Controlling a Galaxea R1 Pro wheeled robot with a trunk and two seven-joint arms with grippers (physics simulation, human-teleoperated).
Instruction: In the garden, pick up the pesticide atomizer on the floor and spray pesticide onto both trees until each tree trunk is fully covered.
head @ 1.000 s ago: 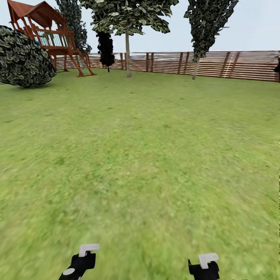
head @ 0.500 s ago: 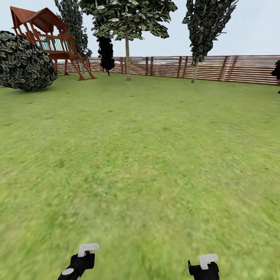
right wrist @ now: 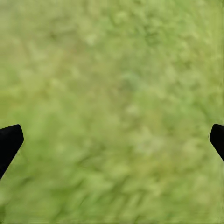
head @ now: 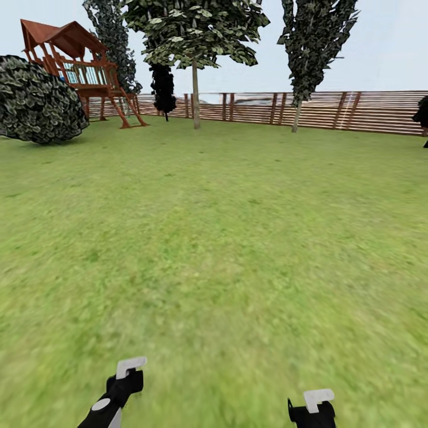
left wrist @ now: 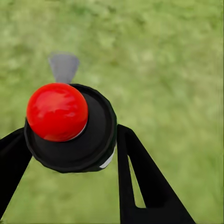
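In the left wrist view my left gripper (left wrist: pixel 74 154) is shut on the pesticide atomizer (left wrist: pixel 58 112), a black round body with a red knob and a grey nozzle, held over grass. The head view has that gripper (head: pixel 122 380) low at the bottom left. My right gripper (head: pixel 315 404) sits at the bottom right, and in its wrist view the right gripper (right wrist: pixel 112 140) is open over bare lawn. Two trees stand far ahead by the fence, their trunks pale: one (head: pixel 195 98) left of centre, one (head: pixel 296 116) further right.
Green lawn (head: pixel 226 226) stretches from me to the brown slat fence (head: pixel 356 113). A round bush (head: pixel 35 101) and a red-brown play tower (head: pixel 80 65) stand at the far left. A small dark tree (head: pixel 162 89) is by the fence, and a dark shape (head: pixel 422 116) at the right edge.
The whole view has shifted: fence and trees sit lower in the picture, so the camera moved. My left arm has swung slightly to the left with the atomizer.
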